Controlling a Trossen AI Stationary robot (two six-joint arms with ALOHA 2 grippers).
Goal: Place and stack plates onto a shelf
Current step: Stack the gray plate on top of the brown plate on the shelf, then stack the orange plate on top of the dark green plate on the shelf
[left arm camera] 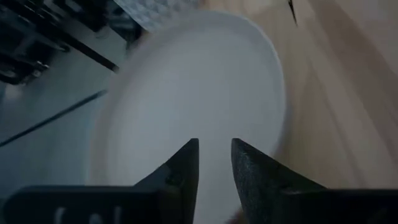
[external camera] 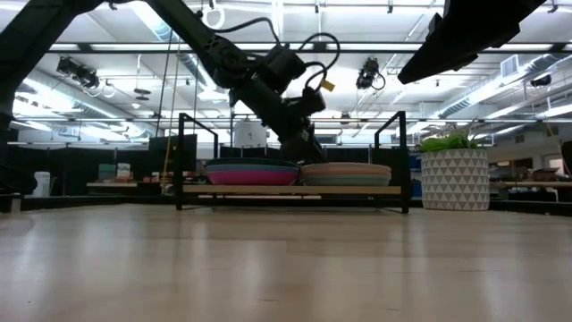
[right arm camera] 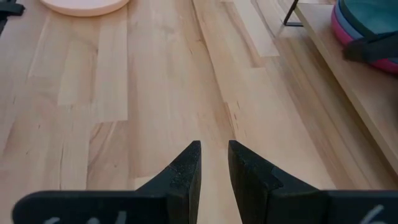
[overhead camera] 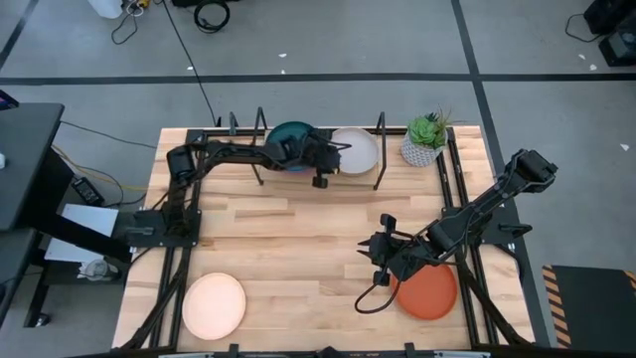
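Observation:
The shelf [external camera: 295, 190] stands at the table's far edge and carries two stacks. The dark teal plate [overhead camera: 286, 139] tops the left stack, over blue and magenta plates [external camera: 252, 175]. The cream plate [overhead camera: 356, 151] tops the right stack [external camera: 347, 170], over a grey one. My left gripper [overhead camera: 331, 156] reaches over the shelf, partly open, its tips just above the cream plate's left part [left arm camera: 186, 93]. My right gripper [overhead camera: 371, 257] is partly open and hovers over bare wood [right arm camera: 214, 144], left of the orange-red plate [overhead camera: 429, 293]. The peach plate [overhead camera: 214, 303] lies near the front left corner. My left gripper points slanting down from the table's left at the cream plate's face, near its left rim [left arm camera: 214, 118]. The plate lies level on its stack. Whether the fingertips touch it I cannot tell.
A small potted plant [overhead camera: 425, 139] in a white patterned pot stands right of the shelf. Black uprights [external camera: 181, 161] frame the shelf's ends. Bare wooden tabletop [overhead camera: 298, 249] lies between the shelf and the two plates at the front.

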